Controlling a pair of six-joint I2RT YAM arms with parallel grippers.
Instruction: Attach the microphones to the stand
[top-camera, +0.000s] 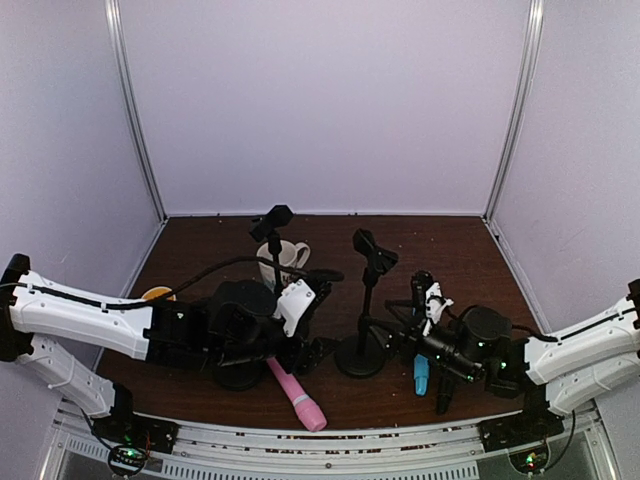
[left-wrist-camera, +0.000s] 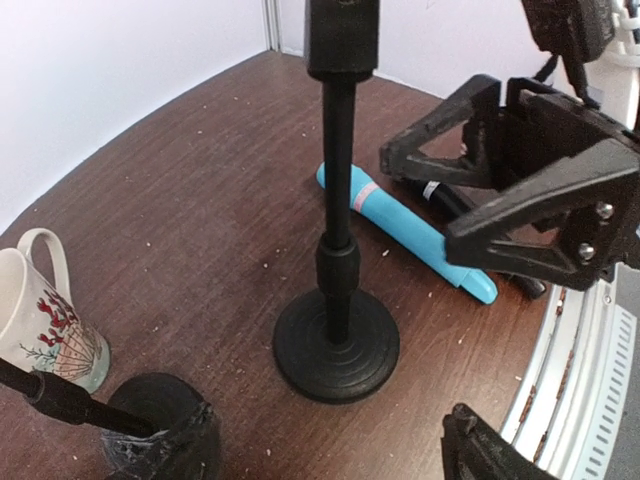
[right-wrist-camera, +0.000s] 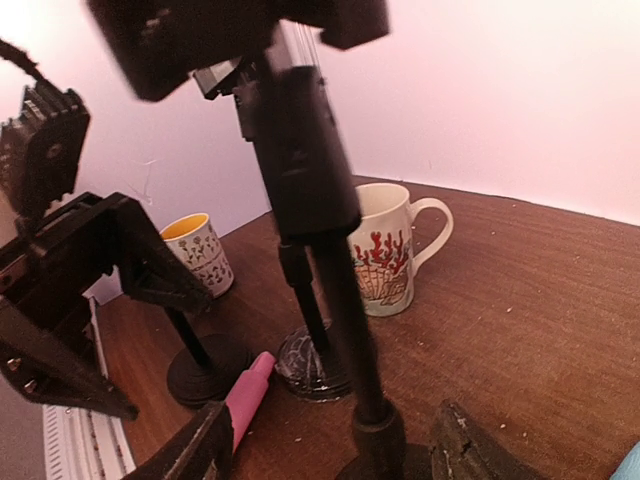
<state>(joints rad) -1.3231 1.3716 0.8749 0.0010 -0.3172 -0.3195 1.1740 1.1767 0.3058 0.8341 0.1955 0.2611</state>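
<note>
**Operator:** Which gripper is holding what?

**Me:** Neither is holding anything. My right gripper (right-wrist-camera: 330, 430) is standing with its jaws spread wide, and the pole of the stand (left-wrist-camera: 338, 150) is rising just ahead of its fingertips. My left gripper (right-wrist-camera: 165, 350) is gaping too, with nothing between its fingers.

**Operator:** And where are the microphones lying?

**Me:** The light blue microphone (left-wrist-camera: 405, 228) is lying flat just beneath my right gripper. The black microphone (left-wrist-camera: 437, 194) is lying close alongside it, on the side away from the stand. The pink microphone (top-camera: 297, 393) is lying just behind my left gripper, toward my base. None is sitting in a clip yet.

**Operator:** How are you expecting them to handle?

**Me:** I'm judging them light and rigid, with smooth round bodies. So I'm expecting them to roll on the table and slide in a loose pinch. I'm thinking of taking the blue one across its middle, squarely, leaving one end free for the clip.

**Operator:** Any worry?

**Me:** The stand is looking slim and top-heavy. Pressing a microphone into its clip may tip it, so I'm considering steadying the pole with my left gripper.
</note>
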